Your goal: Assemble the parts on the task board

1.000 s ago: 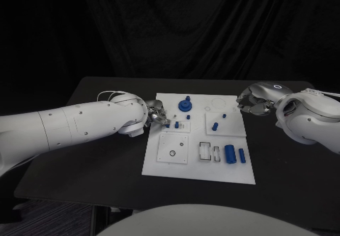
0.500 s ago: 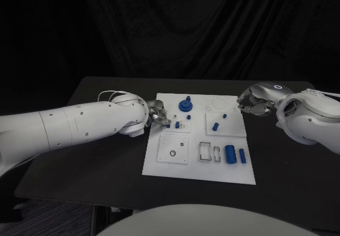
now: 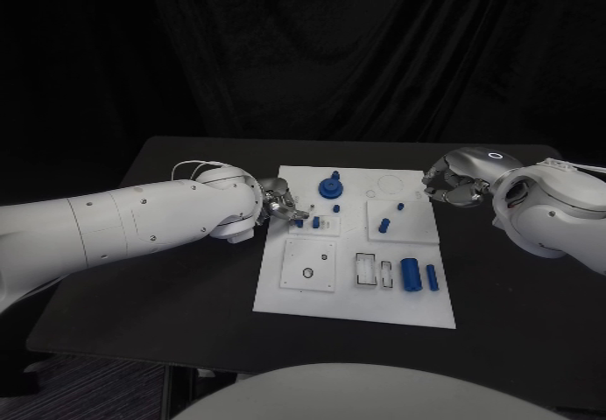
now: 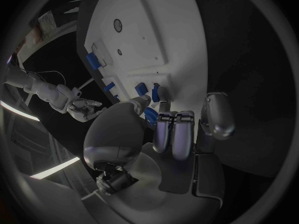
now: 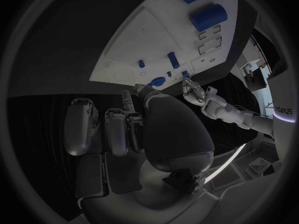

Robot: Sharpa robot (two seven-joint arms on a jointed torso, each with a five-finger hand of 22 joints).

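Two robot hands are mine, and both are near the task board [image 3: 303,293] that lies in the middle of the black surface [image 3: 165,289]. My left robot hand [image 3: 280,208] is at the board's left edge, with its fingers curled close to a small blue peg [image 3: 314,222]. It may be pinching a blue piece, but I cannot tell for sure. My right robot hand [image 3: 451,187] hangs by the board's far right corner with its fingers curled in, and I see nothing in it. I think I am working on a small peg by the left edge. Next I must line it up straight over its hole and push down softly. A big blue cylinder [image 3: 411,272] and a thinner blue pin [image 3: 432,277] lie on the board's right side. The blue gear part [image 3: 329,186] stands near the far edge. The room behind is dark, with a black curtain [image 3: 354,70].
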